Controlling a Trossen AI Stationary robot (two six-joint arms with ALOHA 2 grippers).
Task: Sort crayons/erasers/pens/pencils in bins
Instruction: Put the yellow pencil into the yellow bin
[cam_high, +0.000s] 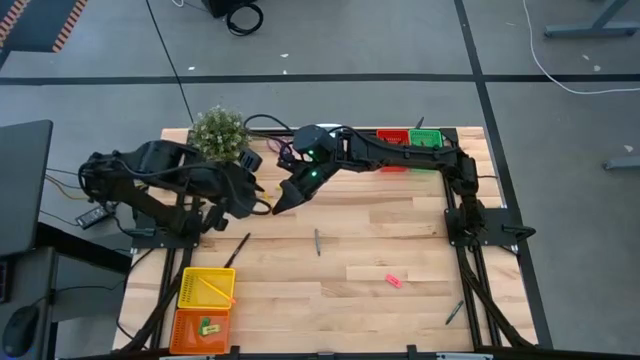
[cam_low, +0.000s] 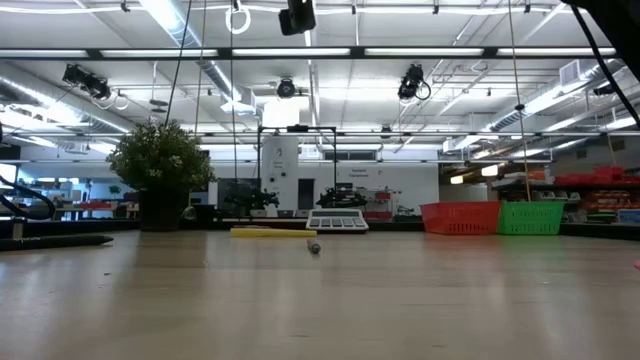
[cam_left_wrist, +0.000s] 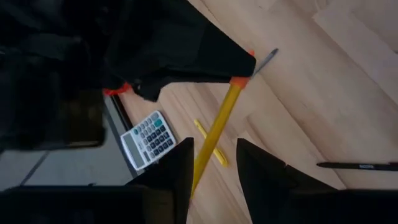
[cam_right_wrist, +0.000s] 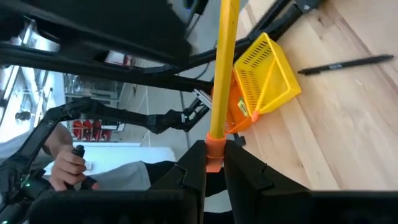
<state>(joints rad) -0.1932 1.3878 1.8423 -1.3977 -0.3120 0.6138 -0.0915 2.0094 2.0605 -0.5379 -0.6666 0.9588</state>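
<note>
Here we see the right gripper (cam_right_wrist: 213, 163), jaws clenched on the long orange-yellow pencil (cam_right_wrist: 222, 68) above the desk (cam_high: 400, 235), offering it between the left gripper's (cam_left_wrist: 212, 163) parted, released jaws.

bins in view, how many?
4: yellow bin and orange bin at the table's near-left corner; red bin and green bin together at the far edge, the red partly behind the right arm.
</note>
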